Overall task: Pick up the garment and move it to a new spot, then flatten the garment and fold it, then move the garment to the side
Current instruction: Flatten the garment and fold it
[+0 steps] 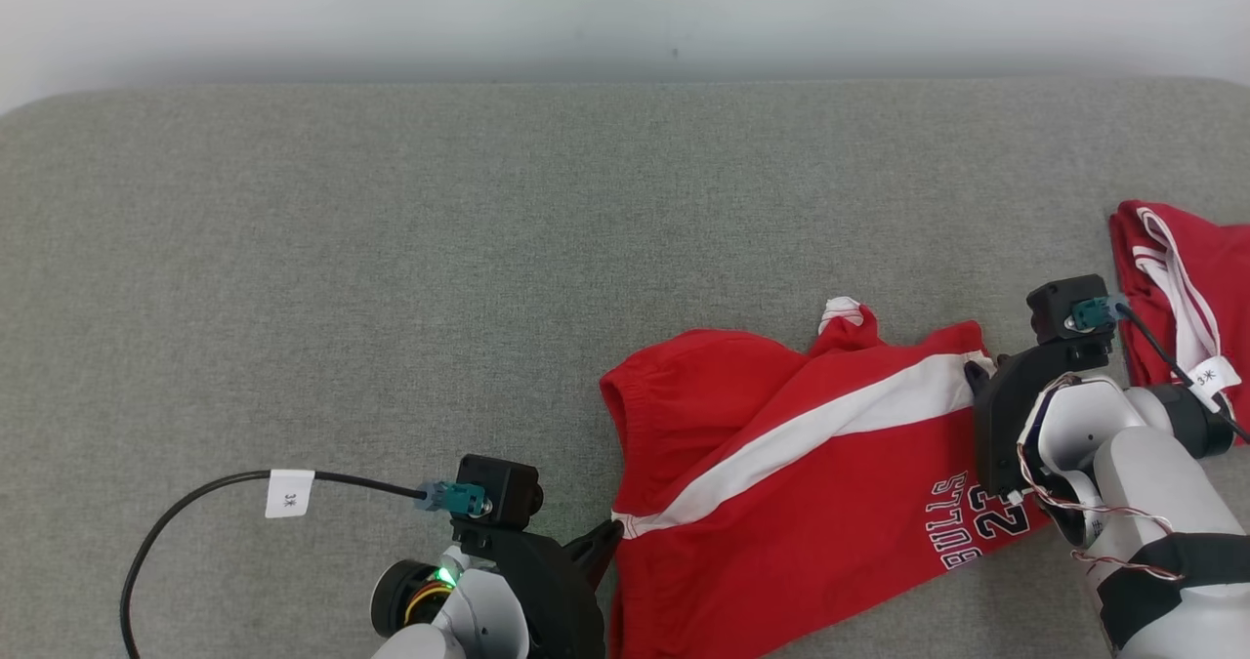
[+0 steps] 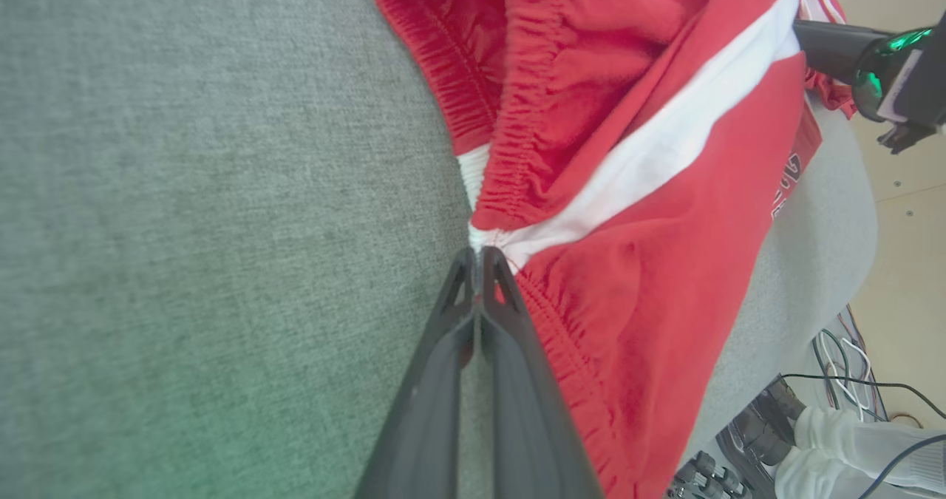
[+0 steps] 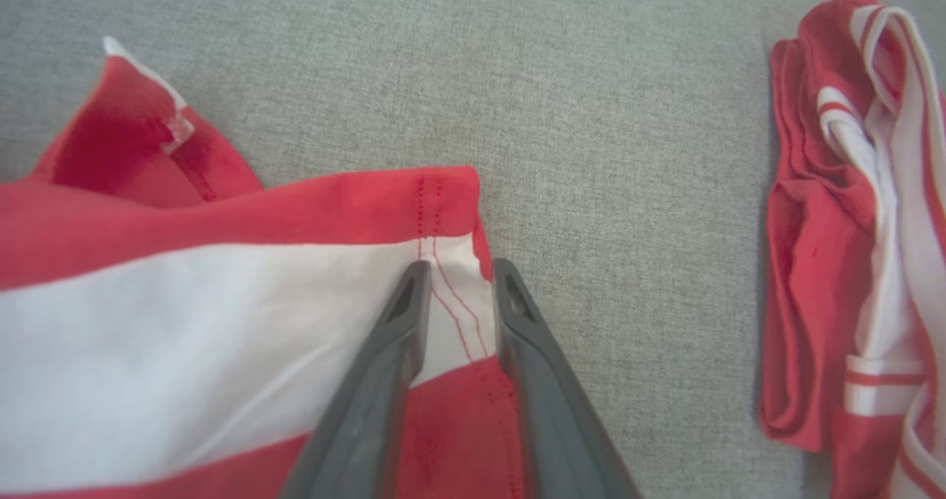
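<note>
A robotics lab: grey felt-topped table (image 1: 391, 249), bare white wall (image 1: 625, 5), loose cables (image 2: 850, 376) on the floor (image 2: 909, 262).

- counter (image 1: 391, 249): grey fabric top, rounded far corners.
- garment (image 1: 781, 503): red shorts w/ white stripe, spread rumpled, near-right.
- 2nd garment (image 1: 1187, 278): red-white, bunched at right edge, apart from 1st.

We read "BULLS" and a two-digit number, perhaps 23, on the red garment (image 1: 781, 483); each white cable tag (image 1: 289, 493) shows a "3".
</note>
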